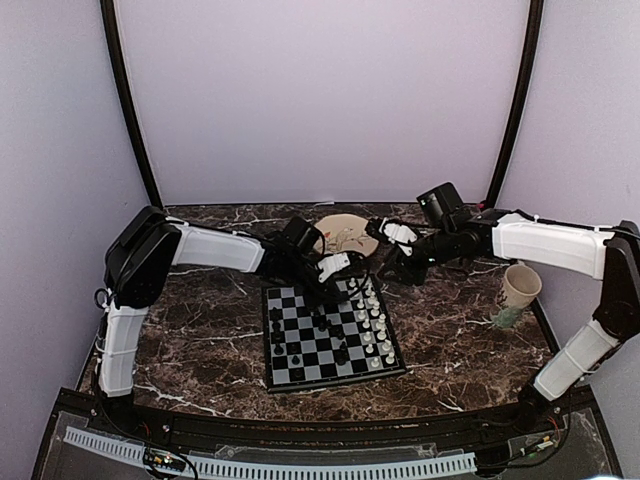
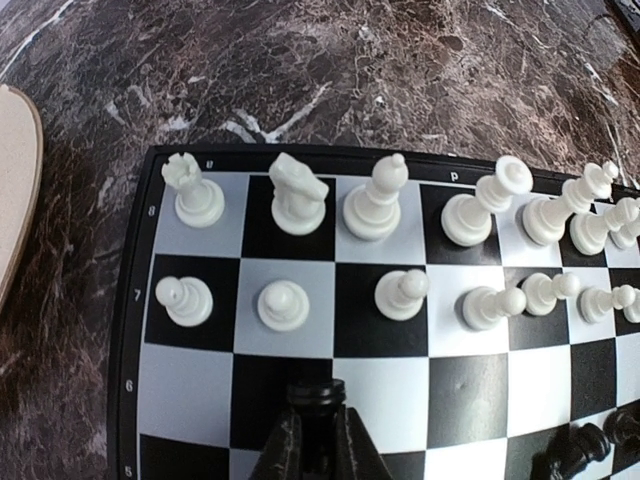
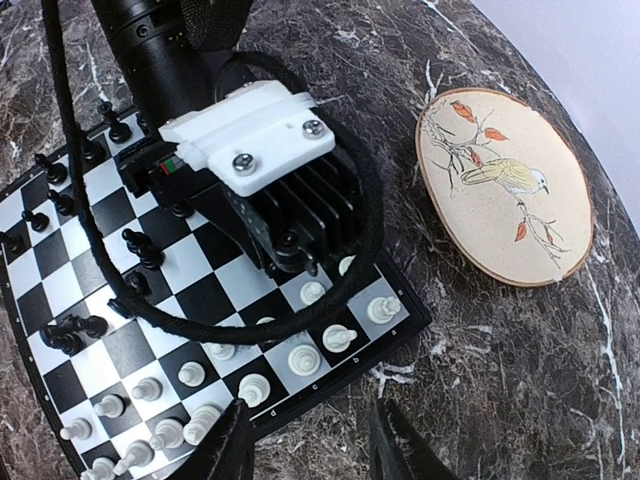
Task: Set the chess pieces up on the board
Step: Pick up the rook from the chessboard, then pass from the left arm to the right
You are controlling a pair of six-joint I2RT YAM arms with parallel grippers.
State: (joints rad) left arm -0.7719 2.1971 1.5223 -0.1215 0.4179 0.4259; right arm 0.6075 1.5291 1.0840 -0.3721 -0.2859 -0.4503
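Observation:
The board (image 1: 300, 372) lies mid-table with white chess pieces (image 1: 375, 325) along its right side and black chess pieces (image 1: 278, 345) scattered on the left and middle. In the left wrist view two rows of white pieces (image 2: 298, 205) stand at the board's (image 2: 190, 385) far edge. My left gripper (image 2: 318, 440) is low over the board, shut on a black piece (image 2: 318, 393) that stands upright between its fingers. My right gripper (image 3: 312, 450) hangs open over the board's (image 3: 313, 388) edge by the white pieces (image 3: 300, 358), with nothing between its fingers.
A round beige plate (image 1: 345, 235) painted with a bird lies behind the board. A pale cup (image 1: 520, 288) stands at the right. The left arm's wrist (image 3: 250, 160) is over the board's far corner, close to my right gripper (image 1: 385, 268). Dark marble table surrounds the board.

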